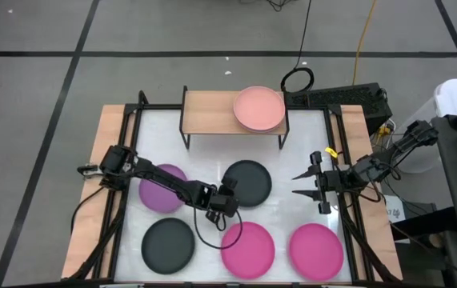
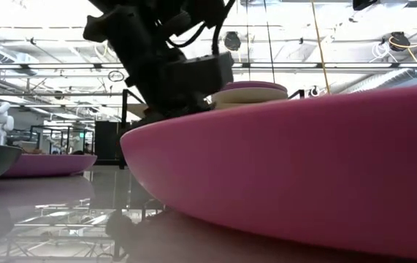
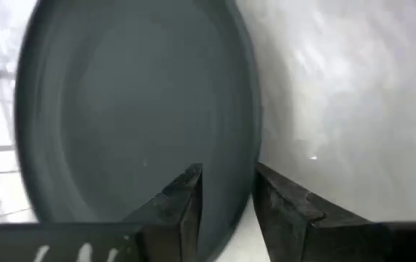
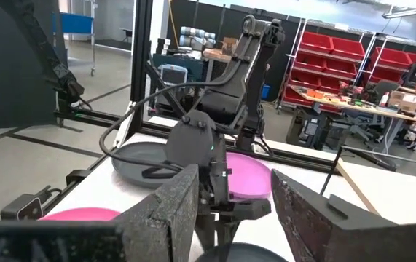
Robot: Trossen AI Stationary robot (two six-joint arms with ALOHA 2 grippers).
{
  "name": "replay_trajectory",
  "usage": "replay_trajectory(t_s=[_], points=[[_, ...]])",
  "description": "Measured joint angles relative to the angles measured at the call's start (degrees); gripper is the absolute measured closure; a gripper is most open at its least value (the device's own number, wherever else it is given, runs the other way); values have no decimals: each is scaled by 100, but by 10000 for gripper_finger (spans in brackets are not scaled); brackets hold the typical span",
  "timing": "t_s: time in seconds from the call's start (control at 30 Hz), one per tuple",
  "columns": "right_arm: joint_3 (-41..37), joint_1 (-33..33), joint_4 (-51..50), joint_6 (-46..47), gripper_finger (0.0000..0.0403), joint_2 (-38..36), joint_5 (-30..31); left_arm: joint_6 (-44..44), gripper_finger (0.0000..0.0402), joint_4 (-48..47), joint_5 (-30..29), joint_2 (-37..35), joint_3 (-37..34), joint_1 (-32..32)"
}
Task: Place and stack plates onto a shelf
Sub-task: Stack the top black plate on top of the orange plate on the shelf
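Note:
The light-wood shelf (image 1: 212, 112) stands at the table's far edge and bears a stack topped by a pale pink plate (image 1: 258, 109), also seen in the low view (image 2: 248, 93). On the table lie a purple plate (image 1: 161, 189), a dark plate (image 1: 249, 181) at the middle, another dark plate (image 1: 168, 245) and two hot pink plates (image 1: 248, 249) (image 1: 316, 249). My left gripper (image 1: 226, 202) is at the middle dark plate's near-left rim, closing on it. My right gripper (image 1: 298, 184) hangs open and empty to the right of that plate. My left gripper has the middle dark plate's rim (image 3: 242, 182) between its two fingers, one finger (image 3: 182, 200) over the plate's inside and the other (image 3: 284, 207) outside it. The fingers slant down from the table's left side. The plate lies flat on the table.
The shelf's left half (image 1: 208, 112) is bare wood. The near hot pink plate (image 2: 303, 168) fills the low view and hides the dark plate there. Black frame rails (image 1: 124, 160) run along the table's left and right sides. Cables lie beyond the right edge.

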Motion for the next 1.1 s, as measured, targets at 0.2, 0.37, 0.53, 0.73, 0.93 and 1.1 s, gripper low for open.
replay_trajectory(t_s=[0.2,0.37,0.53,0.73,0.93,1.1], points=[[0,0,41,0,248,3,0,122,383,42,-394,-122,-4,24],[0,0,38,0,248,3,-2,181,391,82,-844,-488,-4,-120],[0,0,86,0,248,31,-11,689,391,179,-1379,-1289,-2,-340],[0,0,79,0,248,38,-15,2069,391,695,-1524,-2254,13,86],[0,1,106,2,248,48,-20,2563,391,218,-218,-2393,716,1376],[0,0,85,0,248,62,-17,2621,391,-862,593,-1942,1822,2312]])
